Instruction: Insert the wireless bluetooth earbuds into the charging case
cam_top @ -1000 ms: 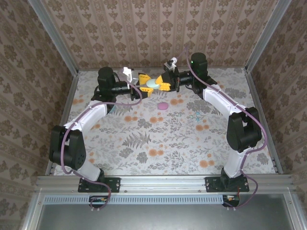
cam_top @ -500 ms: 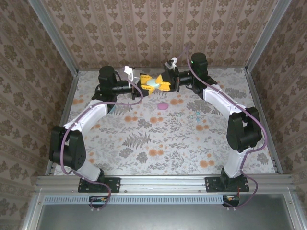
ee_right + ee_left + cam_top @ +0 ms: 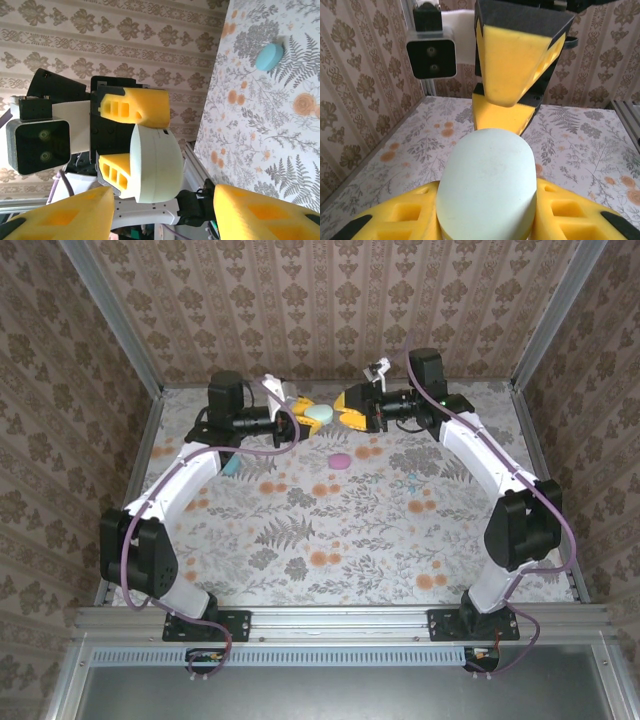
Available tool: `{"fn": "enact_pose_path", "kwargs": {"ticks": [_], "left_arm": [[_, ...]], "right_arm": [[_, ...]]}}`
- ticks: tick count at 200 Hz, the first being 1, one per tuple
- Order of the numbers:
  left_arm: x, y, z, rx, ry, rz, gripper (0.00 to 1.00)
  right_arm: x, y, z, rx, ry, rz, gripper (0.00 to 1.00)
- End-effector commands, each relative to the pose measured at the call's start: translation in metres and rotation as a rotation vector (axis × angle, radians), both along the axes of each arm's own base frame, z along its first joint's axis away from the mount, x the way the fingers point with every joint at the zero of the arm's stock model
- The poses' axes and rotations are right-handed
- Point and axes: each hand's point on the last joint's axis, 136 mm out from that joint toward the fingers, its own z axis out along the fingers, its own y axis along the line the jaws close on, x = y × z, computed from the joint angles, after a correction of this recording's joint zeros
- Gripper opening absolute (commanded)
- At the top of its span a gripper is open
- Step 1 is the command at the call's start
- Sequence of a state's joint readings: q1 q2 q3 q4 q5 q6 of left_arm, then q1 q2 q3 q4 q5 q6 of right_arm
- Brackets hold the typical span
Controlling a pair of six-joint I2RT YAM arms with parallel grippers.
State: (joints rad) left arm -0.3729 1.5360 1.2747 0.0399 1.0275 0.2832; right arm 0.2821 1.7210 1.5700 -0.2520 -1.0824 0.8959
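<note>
- We are clamping the mint charging case (image 3: 487, 187) in our left gripper (image 3: 304, 415), above the table (image 3: 330, 530).
- Our right gripper (image 3: 349, 412) is facing it, jaws parted, holding nothing.
- A tiny teal earbud (image 3: 411, 480) is lying on the table, well apart.

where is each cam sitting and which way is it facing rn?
Top external: above, behind the bases, looking down on the table; left arm, right arm whole.
Left wrist: on the left gripper, facing the right gripper; own fingers clamp the mint case.
Right wrist: on the right gripper, facing back at the left gripper; own fingers apart.
Shared: both wrist views show the mint case.
</note>
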Motion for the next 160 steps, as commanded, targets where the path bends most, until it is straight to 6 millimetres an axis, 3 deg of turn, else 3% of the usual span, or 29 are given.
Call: {"fn": "enact_pose_path", "kwargs": {"ticks": [1,45,62,160], "left_arm": [[-0.009,-0.002,0.017,0.015,-0.050,-0.009,0.32],[-0.009,-0.005,0.019,0.018,-0.059,-0.010,0.32],[-0.009,-0.005,0.019,0.021,-0.060,-0.006,0.32],[-0.012,-0.007,0.021,0.026,-0.072,-0.016,0.32]], "right_arm": [[-0.003,0.000,0.006,-0.033,-0.025,-0.017,0.57],[-0.005,0.013,0.003,-0.034,0.006,0.021,0.58],[-0.006,0.016,0.003,-0.034,0.005,0.029,0.52],[-0.003,0.022,-0.006,-0.053,0.022,0.037,0.41]]}}
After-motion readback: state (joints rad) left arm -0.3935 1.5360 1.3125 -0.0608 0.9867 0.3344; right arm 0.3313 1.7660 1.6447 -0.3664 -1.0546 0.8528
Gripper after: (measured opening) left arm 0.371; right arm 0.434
